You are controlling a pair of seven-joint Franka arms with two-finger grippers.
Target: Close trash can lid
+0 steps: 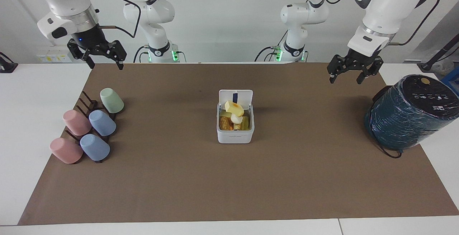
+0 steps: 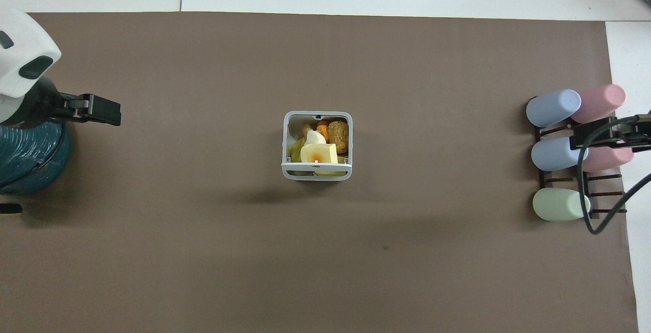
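The brown mat covers most of the white table. The dark teal wrapped cylinder stands upright at the left arm's end of the mat. At the right arm's end a dark rack carries five cups standing upside down: two pink, two blue, one green.

The trash can stands at mid-mat, well apart from both clusters, with bare mat all around it. Its lid stands upright on the edge nearer to the robots, with a dark strip showing on its inner face. Food scraps fill the box and a yellow piece rises above the rim; whether it touches the lid cannot be told.

The left gripper hangs over the mat beside the cylinder, pointing down, fingers apart and holding nothing. The right gripper waits raised above the mat's corner near the rack, fingers likewise spread and empty.
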